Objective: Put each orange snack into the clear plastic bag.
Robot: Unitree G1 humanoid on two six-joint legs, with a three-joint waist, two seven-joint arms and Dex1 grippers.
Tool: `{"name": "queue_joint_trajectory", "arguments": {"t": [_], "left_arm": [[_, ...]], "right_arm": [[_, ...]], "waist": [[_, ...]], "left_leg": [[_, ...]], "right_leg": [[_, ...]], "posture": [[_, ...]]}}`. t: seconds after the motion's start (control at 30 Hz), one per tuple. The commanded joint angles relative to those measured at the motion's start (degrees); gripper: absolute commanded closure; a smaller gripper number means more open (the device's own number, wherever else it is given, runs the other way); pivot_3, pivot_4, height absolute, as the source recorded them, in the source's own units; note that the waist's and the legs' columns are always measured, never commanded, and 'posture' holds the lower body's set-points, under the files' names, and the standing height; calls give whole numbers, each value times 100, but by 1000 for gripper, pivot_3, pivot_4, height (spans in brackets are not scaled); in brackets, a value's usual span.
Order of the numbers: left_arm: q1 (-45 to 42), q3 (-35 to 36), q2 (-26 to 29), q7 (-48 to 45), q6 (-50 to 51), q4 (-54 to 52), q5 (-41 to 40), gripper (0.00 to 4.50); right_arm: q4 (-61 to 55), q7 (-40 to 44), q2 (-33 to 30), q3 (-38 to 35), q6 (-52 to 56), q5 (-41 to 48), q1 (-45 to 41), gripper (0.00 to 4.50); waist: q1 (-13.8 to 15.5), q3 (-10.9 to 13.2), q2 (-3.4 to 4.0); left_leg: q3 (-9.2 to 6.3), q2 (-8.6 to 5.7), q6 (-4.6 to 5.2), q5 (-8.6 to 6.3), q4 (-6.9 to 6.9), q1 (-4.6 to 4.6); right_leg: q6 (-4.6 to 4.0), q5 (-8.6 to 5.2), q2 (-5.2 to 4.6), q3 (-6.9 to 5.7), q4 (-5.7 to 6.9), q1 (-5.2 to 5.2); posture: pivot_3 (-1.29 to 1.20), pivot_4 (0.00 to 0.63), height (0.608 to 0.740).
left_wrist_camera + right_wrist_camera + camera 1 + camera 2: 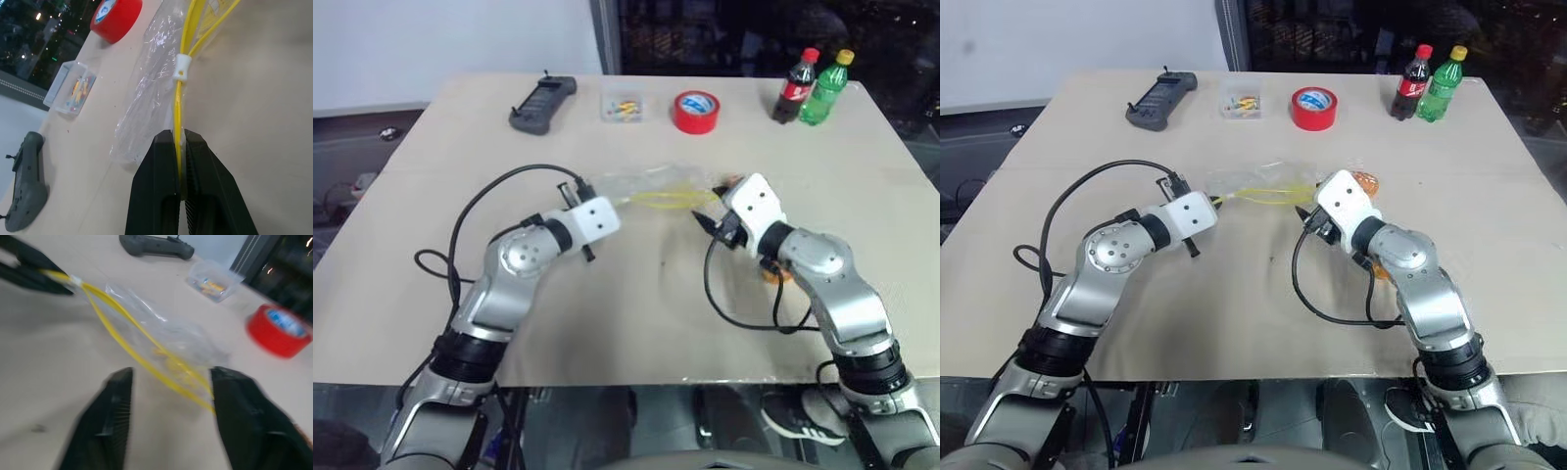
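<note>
Clear plastic bag [1258,183] lies flat mid-table, its yellow seal strip [179,105] parted into two lines, so the mouth gapes a little toward my right side. My left gripper [178,161] is clamped tight on the strip's near end, past the white slider, at about 9 o'clock of the bag. My right gripper [168,406] faces the mouth from about 3 o'clock, fingers spread and holding nothing; the far end of the strip runs close to one finger [239,406], contact not discernible. One orange snack [1365,182] sits on the table just behind my right wrist, at roughly 3 o'clock from the bag; a second orange piece [773,275] peeks from under my right forearm. Neither looks bagged yet. Judgement: step in hand is getting the mouth held wide. To do it well, keep the left pinch steady and taut, and catch only the upper lip with the right, not both layers. Red tape roll [1314,107] at 12 o'clock, well apart.
</note>
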Motion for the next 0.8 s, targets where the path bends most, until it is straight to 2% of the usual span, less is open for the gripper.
{"name": "queue_joint_trajectory", "arguments": {"t": [0.03,0.07,0.1,0.3,0.57,0.63,0.73,0.8], "left_arm": [[-113,79,-52,48,-69,-184,-39,4500],[-106,79,-74,42,-77,-214,-56,4500],[-106,74,-89,28,-99,-238,-70,4500],[36,-30,-90,-93,-356,-465,-142,4500],[322,-79,-19,-268,-718,-728,-246,4500],[367,-17,39,-305,-825,-695,-299,4500],[500,51,218,-401,-1153,-589,-395,4500],[584,116,328,-430,-1255,-521,-438,4500]], "right_arm": [[-252,-238,410,-267,655,495,-36,3577],[-184,-363,609,-323,790,593,-44,4186],[-68,-509,804,-364,867,644,-86,4450],[683,-1201,1690,-759,883,876,-528,4450],[1654,-1732,2319,-1260,638,1177,-870,4450],[1747,-1793,1931,-704,154,535,-766,4450],[1950,-1703,565,1007,-1416,-1351,-657,4450],[2096,-1659,-112,1769,-2263,-2217,-671,4450]], "waist": [[-3,0,1],[-2,0,1],[-1,0,1],[-4,1,2],[-1,1,3],[-10,2,5],[-12,3,7],[-20,3,6]], "left_leg": [[1,0,0,0,0,2],[0,0,0,0,0,2],[0,0,0,0,0,2],[1,0,0,0,0,2],[1,-1,0,0,-1,0],[2,-1,0,0,-1,1],[4,-4,0,0,-1,1],[6,-5,0,0,-2,1]], "right_leg": [[0,0,0,1,2,0],[0,0,0,1,3,0],[-1,0,0,0,4,-1],[0,0,0,1,4,-1],[-1,0,-1,1,3,-2],[-1,0,-1,2,3,-2],[-1,0,-4,2,0,-4],[0,0,-6,2,-3,-4]], "posture": [[0,150,740],[0,150,740],[0,150,740],[0,150,740],[0,150,740],[0,150,740],[0,150,740],[0,150,740]]}}
